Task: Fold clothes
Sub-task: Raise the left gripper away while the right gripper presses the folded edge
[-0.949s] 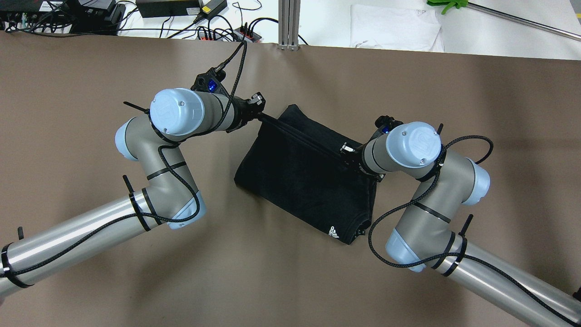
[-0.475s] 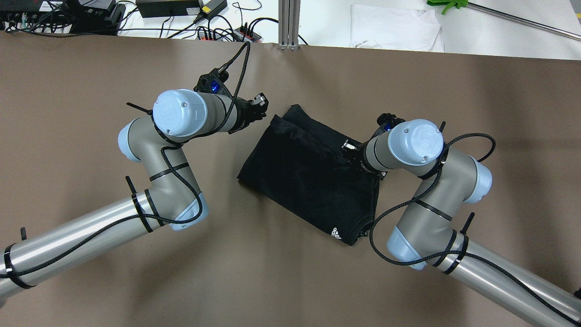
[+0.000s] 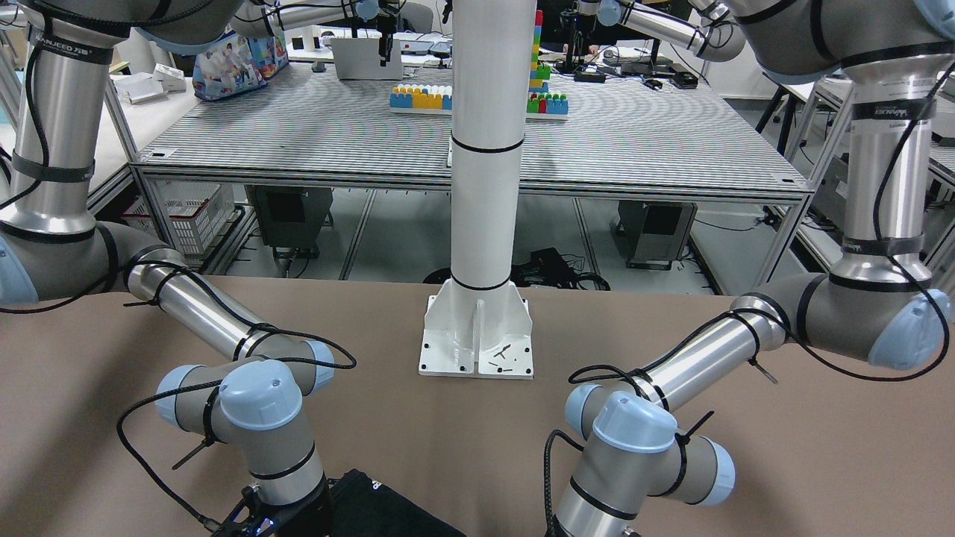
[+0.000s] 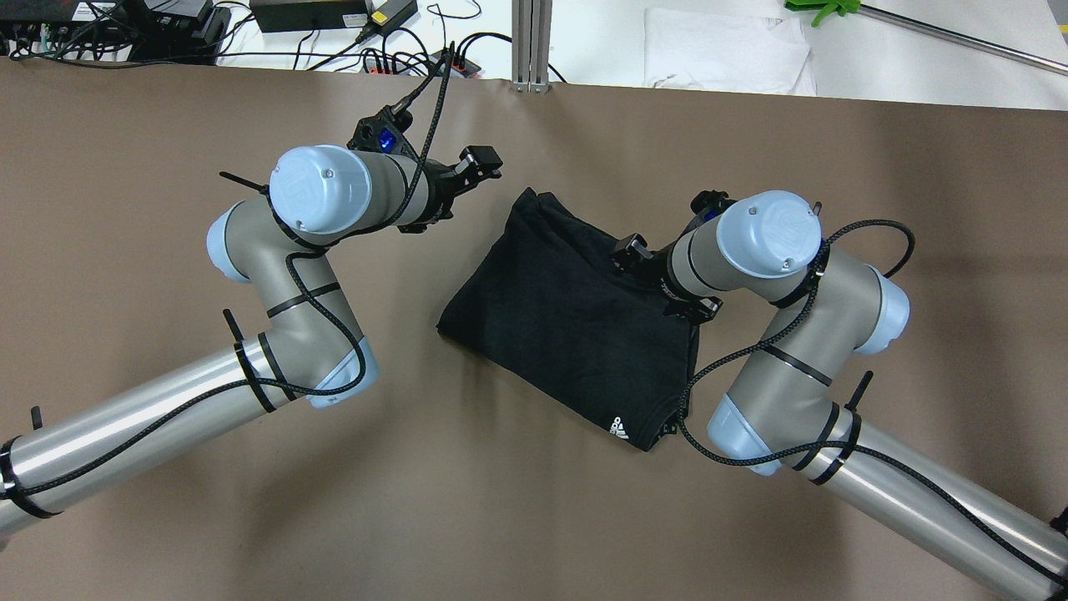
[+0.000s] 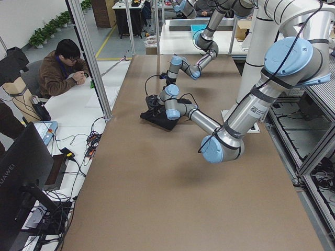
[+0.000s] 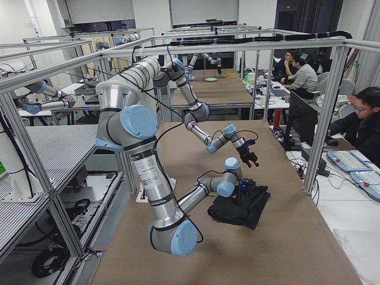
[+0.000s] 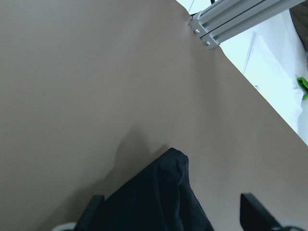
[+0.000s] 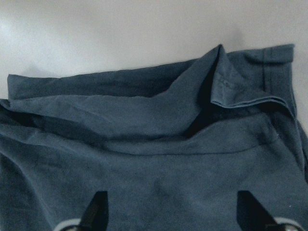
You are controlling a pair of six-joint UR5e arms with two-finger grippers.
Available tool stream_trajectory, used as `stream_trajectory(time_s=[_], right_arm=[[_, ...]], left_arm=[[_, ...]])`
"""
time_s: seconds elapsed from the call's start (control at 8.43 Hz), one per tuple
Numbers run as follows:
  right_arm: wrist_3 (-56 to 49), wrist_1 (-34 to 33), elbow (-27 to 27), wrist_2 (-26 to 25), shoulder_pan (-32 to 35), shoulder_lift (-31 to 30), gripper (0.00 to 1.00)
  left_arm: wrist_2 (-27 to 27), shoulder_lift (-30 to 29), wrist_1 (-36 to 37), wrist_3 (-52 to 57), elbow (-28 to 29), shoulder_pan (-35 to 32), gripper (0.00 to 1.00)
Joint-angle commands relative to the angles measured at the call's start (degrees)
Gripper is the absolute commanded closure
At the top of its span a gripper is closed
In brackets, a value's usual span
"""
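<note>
Lying folded on the brown table (image 4: 517,517), the black T-shirt (image 4: 576,325) is free, left gripper (image 4: 482,161) just off its far corner, right gripper (image 4: 627,253) above its right edge, both spread empty, seemingly letting the fold settle

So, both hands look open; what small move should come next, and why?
Probably lower the open right hand onto the turned-up hem corner and pull it flat: the black soft-fabric T-shirt lies folded, but its far edge is rumpled. The left hand hangs open, clear of the cloth.
</note>
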Motion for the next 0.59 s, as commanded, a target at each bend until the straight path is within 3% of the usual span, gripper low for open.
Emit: stream_trajectory(time_s=[0.0, 0.24, 0.47], right_arm=[[-6.23, -2.25, -0.55, 0.64, -0.84, 2.55, 0.06], [-13.37, -5.92, -8.23, 0.20, -1.20, 10.32, 0.06], [-19.87, -6.65, -18.62, -0.07, -1.11, 17.04, 0.06]], left_arm=[[-7.75, 4.37, 0.29, 4.24, -2.48, -5.27, 0.00], [-8.38, 10.10, 0.03, 8.04, -7.06, -5.72, 0.00], [-8.38, 10.56, -0.06, 8.04, -7.78, -5.73, 0.00]])
